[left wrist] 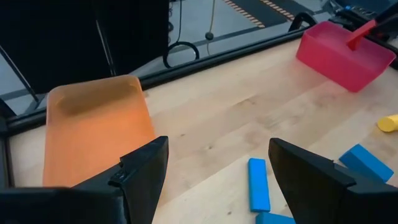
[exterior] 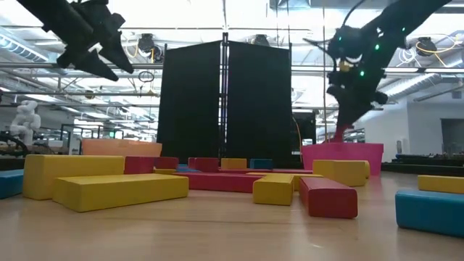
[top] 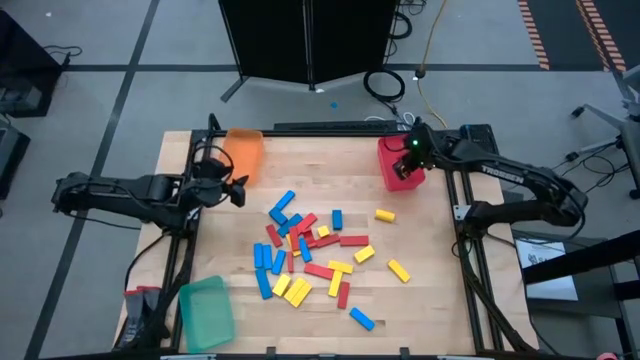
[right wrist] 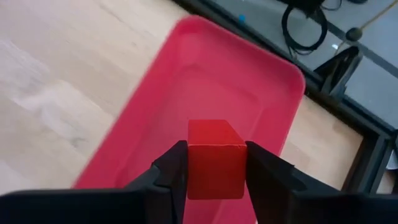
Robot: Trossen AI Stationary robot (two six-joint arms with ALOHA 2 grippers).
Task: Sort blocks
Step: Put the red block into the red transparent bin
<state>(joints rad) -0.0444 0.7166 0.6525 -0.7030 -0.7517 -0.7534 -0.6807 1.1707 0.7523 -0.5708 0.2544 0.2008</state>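
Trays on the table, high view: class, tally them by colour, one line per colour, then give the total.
Orange tray: 1
Red tray: 1
Green tray: 1
Total: 3 trays

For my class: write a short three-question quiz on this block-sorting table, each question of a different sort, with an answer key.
1. True or false: the right gripper is shut on a red block above the red tray.
2. Multiple choice: the left gripper is A) open, above the table near the orange tray; B) shut on a blue block; C) inside the green tray.
3. Fill in: the green tray sits at the table's ____ side, by the near corner.

Key
1. True.
2. A.
3. Left.
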